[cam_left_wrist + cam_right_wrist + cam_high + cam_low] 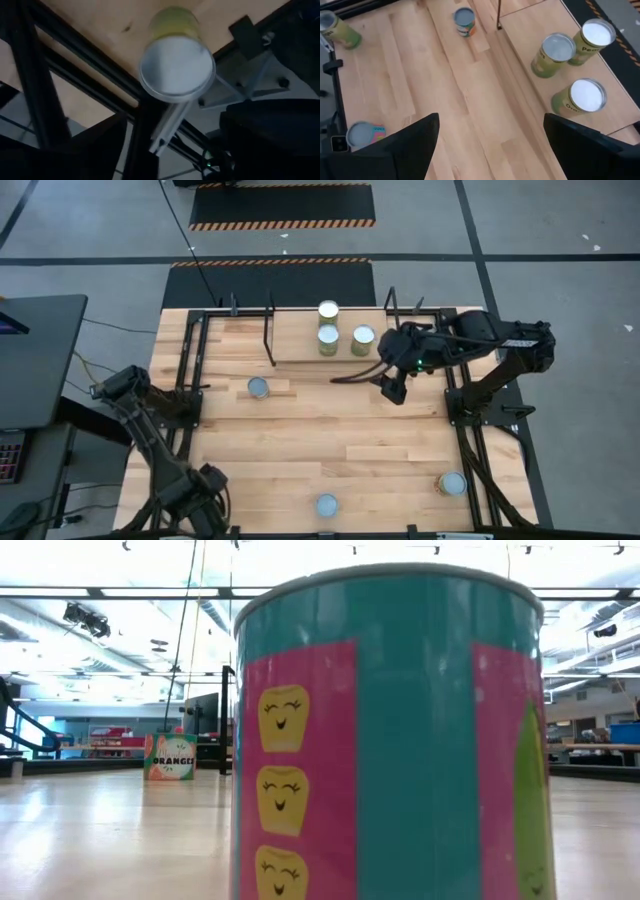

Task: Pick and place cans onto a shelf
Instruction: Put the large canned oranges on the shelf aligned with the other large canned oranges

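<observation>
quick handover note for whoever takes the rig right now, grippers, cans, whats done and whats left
Right gripper: open, empty, just in front of the shelf, near its right end.
Left gripper: at the table's near left corner; a yellow-green can shows close in its wrist view, not gripped as far as can be seen.
Done: three cans on the shelf, right of centre.
Left: four cans seen loose on the table: left-centre, near edge centre, near right, near left.

A large industrial lab or warehouse hall — grey concrete floor (90,240) with hazard-striped mats (282,206), high ceiling with strip lights (120,590) — and a framed wooden counter (320,450).
</observation>
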Controlling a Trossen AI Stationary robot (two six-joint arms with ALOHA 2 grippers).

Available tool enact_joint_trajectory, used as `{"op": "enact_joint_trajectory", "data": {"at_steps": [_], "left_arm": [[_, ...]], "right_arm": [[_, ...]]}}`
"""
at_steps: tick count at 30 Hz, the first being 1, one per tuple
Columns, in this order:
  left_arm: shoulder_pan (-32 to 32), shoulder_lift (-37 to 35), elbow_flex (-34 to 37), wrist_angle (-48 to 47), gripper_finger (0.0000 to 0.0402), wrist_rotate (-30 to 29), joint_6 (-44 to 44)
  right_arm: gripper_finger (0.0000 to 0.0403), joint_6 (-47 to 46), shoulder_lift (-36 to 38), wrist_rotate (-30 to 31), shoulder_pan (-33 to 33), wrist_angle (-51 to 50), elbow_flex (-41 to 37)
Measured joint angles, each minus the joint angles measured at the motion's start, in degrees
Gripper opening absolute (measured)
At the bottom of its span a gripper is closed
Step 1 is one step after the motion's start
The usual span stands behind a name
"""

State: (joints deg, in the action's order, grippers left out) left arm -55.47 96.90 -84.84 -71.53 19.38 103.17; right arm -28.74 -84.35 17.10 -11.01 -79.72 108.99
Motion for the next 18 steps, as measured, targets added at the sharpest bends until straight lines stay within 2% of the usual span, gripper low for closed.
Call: {"op": "enact_joint_trajectory", "data": {"at_steps": [5,9,13,16,18], "left_arm": [[-1.45,0.00,0.00,5.73,0.0316,1.56,4.03],[-1.44,0.00,0.00,6.15,0.0318,2.69,4.12],[-1.40,0.00,0.00,6.69,0.0318,2.19,1.15],[-1.44,0.00,0.00,5.03,0.0317,-1.72,-2.08],[-1.68,0.00,0.00,5.20,0.0308,-1.74,-4.89]], "right_arm": [[0.0366,-1.10,0.06,2.20,-0.98,0.37,0.00],[0.0366,-1.08,0.06,2.96,-0.93,0.88,0.00],[0.0366,-0.72,0.06,2.96,-0.52,1.88,0.00],[0.0366,-0.12,0.06,3.02,-0.06,2.37,0.00],[0.0366,-0.10,0.06,3.04,0.22,2.66,0.00]]}}
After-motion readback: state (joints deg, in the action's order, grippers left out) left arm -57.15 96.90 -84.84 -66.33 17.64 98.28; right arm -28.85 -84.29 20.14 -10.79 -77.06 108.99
